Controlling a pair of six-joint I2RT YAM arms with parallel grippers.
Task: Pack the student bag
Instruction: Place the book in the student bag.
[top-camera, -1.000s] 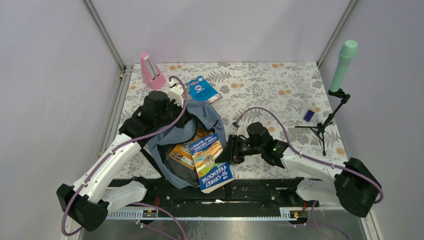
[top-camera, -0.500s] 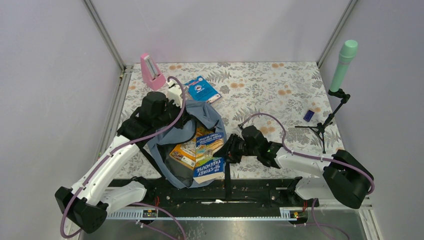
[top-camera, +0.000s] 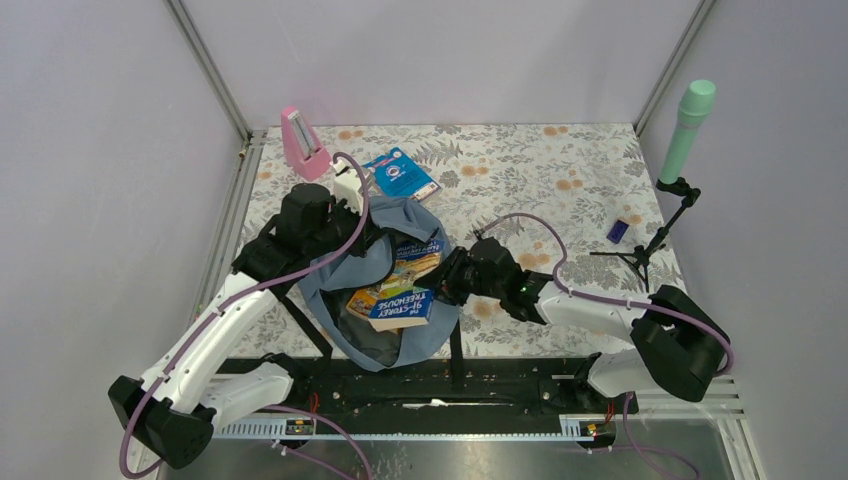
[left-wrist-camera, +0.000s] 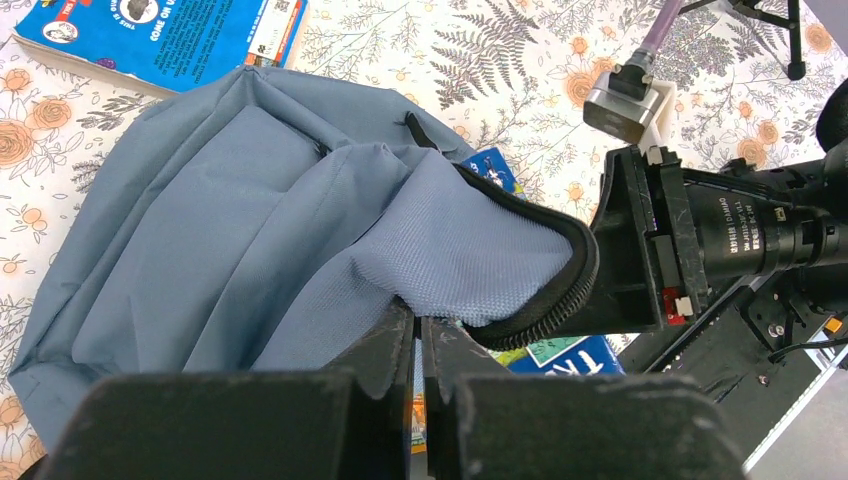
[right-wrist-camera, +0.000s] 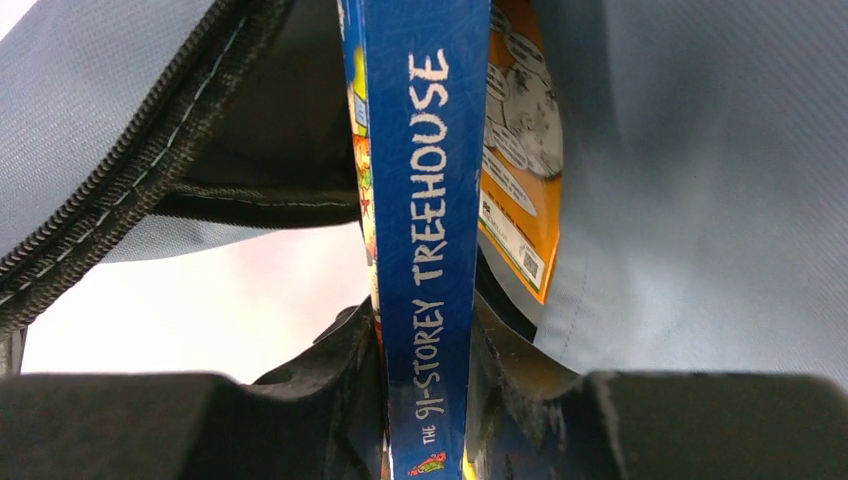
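a soft grey-blue fabric backpack with black straps and zippers (top-camera: 335, 285) lies open on a flower-patterned table (top-camera: 560, 170), between the two arms.

the left gripper (left-wrist-camera: 418, 325) sits at the bag's far left rim. its fingers are almost closed, pinching a fold of the bag's cloth just beside the black zipper and holding the mouth up.

the right gripper (right-wrist-camera: 425, 345) is at the bag's right edge. its fingers are clamped on one end of a thick blue paperback with "the 91-storey treehouse" on its spine (right-wrist-camera: 425, 200), which is partly inside the bag's mouth. an orange-covered book (right-wrist-camera: 515, 130) is already inside the bag, touching the blue one. a flat blue booklet (top-camera: 400, 175) lies on the table just past the bag's far side.

the bag looks limp and light, so expect it to sag, fold and slide when you push against it. the stiffer zipper edge, where you hold it, seems the best place to grip. the paperback looks rigid but glossy. a hold across the spine end should steady it, though it may slip or catch on the cloth.
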